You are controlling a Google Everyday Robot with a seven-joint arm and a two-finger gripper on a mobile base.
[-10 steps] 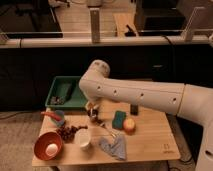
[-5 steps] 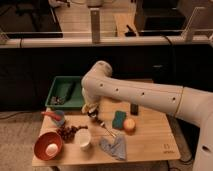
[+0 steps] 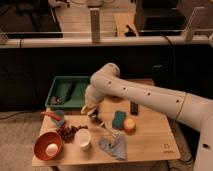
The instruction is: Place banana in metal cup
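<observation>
Centrally, hand [image 3: 88,101] well above table [image 3: 150,140], banana [image 3: 88,108] against it, grip state unclear.

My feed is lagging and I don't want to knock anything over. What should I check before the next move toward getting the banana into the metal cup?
1. Gripper position: well above the table's left-middle, right of the teal cup. Ok.
2. Banana secured: a pale-yellow shape sits right at the gripper, but the grasp is not visible. Cannot tell.
3. Metal cup located: a small dark shape just under the gripper, mostly hidden. Cannot tell.
4. Banana inside the metal cup: not ok.
5. Neighbours apart from the gripper: white cup and green sponge both stand apart from it. Ok.
</observation>
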